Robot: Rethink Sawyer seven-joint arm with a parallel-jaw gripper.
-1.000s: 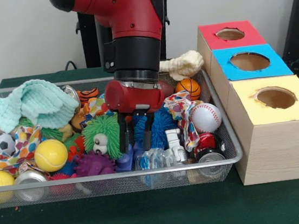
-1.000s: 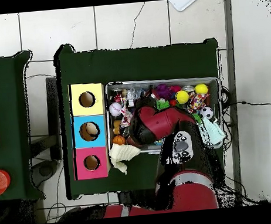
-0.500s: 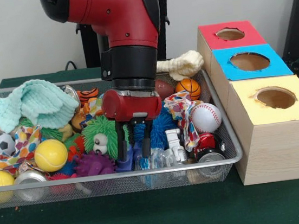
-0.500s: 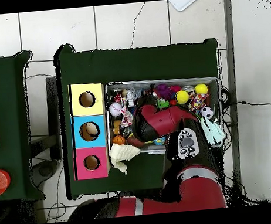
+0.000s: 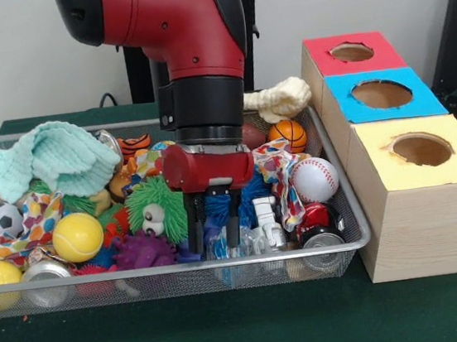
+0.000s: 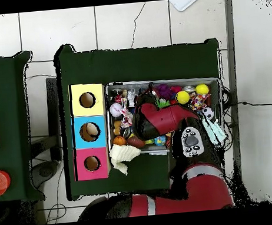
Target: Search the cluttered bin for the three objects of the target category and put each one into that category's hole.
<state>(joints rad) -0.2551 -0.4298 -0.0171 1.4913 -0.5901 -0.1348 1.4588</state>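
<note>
while lowered into the clutter near the front rim of the wire bin, jaws parted, two black fingers astride a clear crinkly toy, nothing plainly gripped. just left, green fuzzy toy; just right, white robot toy and baseball. beside the bin on the green bench, box with red hole, blue hole, yellow hole. target category unclear.
</note>
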